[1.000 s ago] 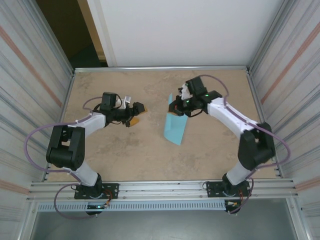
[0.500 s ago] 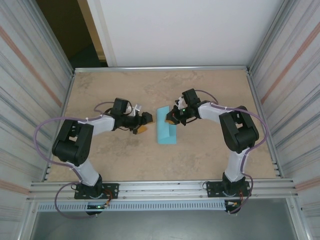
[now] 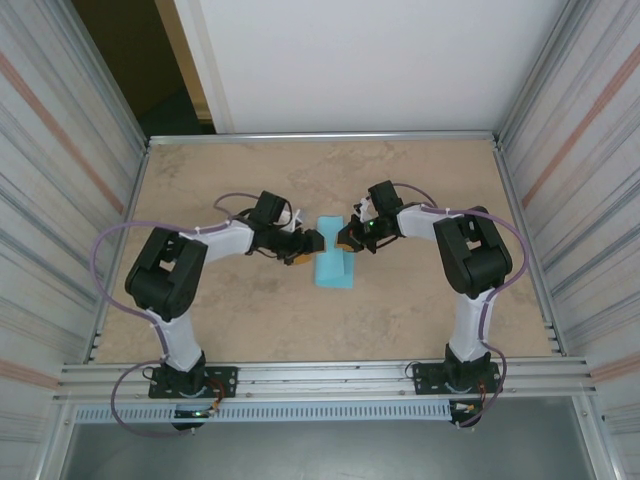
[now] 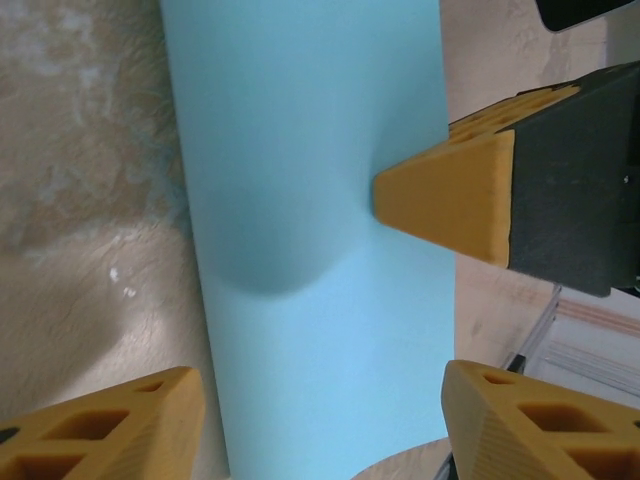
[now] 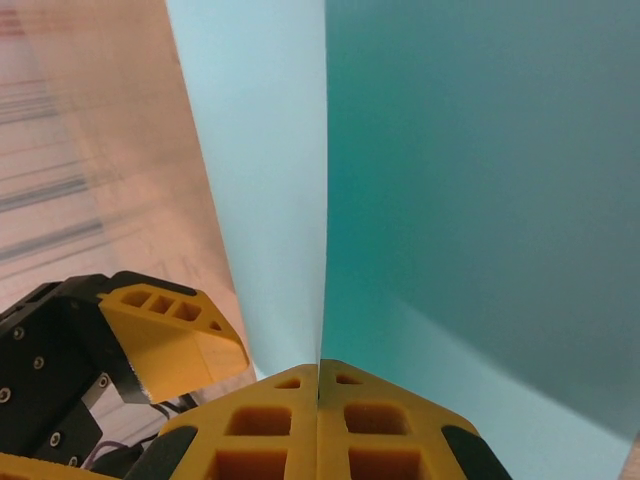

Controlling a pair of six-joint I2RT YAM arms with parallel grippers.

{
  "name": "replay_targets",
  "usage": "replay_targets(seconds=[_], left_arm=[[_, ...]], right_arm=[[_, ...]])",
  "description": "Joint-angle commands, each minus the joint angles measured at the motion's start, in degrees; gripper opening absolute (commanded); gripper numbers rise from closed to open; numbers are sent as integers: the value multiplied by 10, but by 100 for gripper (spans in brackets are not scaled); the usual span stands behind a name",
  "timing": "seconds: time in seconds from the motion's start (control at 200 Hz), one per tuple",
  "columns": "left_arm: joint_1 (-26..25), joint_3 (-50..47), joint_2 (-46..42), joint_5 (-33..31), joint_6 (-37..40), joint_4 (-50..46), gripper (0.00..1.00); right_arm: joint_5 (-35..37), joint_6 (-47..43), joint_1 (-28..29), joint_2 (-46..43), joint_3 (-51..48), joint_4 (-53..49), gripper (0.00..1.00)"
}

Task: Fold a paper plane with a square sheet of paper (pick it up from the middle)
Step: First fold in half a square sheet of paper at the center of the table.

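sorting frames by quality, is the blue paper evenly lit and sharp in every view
Top external: paper sharp, evenly lit. Left wrist: a soft dark shadow crosses its middle. Right wrist: one panel pale, the other deep teal in shade; background blurred.

1. No text, label, brand, number or sign can be read in any of the views.
2. The square sheet of paper (image 3: 330,268) on the tabletop is plain light blue, with no print or mark on the faces that show.
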Motion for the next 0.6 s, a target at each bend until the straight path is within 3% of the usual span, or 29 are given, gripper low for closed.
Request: replay_targets(seconds=[0.0, 0.256, 0.596], left_arm=[[-6, 30, 21, -34, 36, -53, 62], [-10, 62, 53, -51, 43, -67, 48], [-11, 101, 89, -46, 50, -80, 45]], right_arm=[[14, -16, -2, -1, -10, -10, 0], [19, -13, -1, -4, -7, -20, 2], [23, -10, 0, -4, -5, -29, 2]])
